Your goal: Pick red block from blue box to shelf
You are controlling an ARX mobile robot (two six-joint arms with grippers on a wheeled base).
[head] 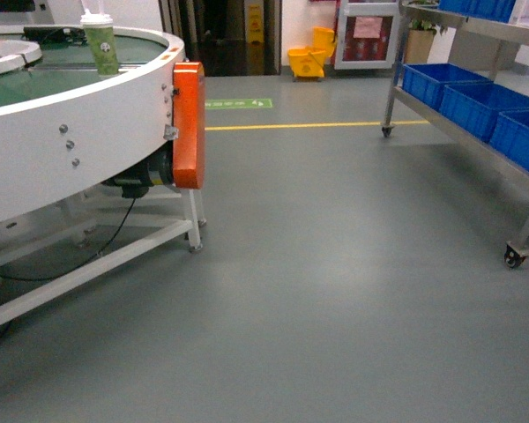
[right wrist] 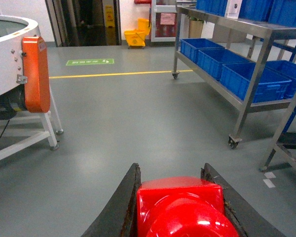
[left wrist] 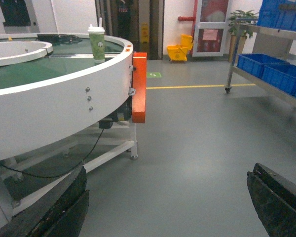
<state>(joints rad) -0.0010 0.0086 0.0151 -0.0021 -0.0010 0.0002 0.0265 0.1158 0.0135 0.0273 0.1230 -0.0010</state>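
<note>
The red block [right wrist: 180, 207] sat clamped between the two dark fingers [right wrist: 119, 207] of the right gripper [right wrist: 175, 210], its round stud facing the wrist camera and a finger pressed against each side. Ahead of those fingers and off to their right stood the shelf [right wrist: 259, 64], a steel rack on castors carrying dark blue crates [right wrist: 246, 79] on its lower tier and more on the tier above. Ahead and to the fingers' left was a round white conveyor table [right wrist: 7, 49] with an orange guard [right wrist: 36, 74] on its side. The left gripper [left wrist: 167, 207] hung with its fingers [left wrist: 64, 207] spread wide and nothing between them, only grey floor [left wrist: 187, 148] beyond. Ahead and left of them a lidded paper cup [left wrist: 96, 43] stood upright on the table's green belt. Far ahead, near a doorway, stood a yellow mop bucket [head: 310, 55]. The blue box showed in none of the views.
</note>
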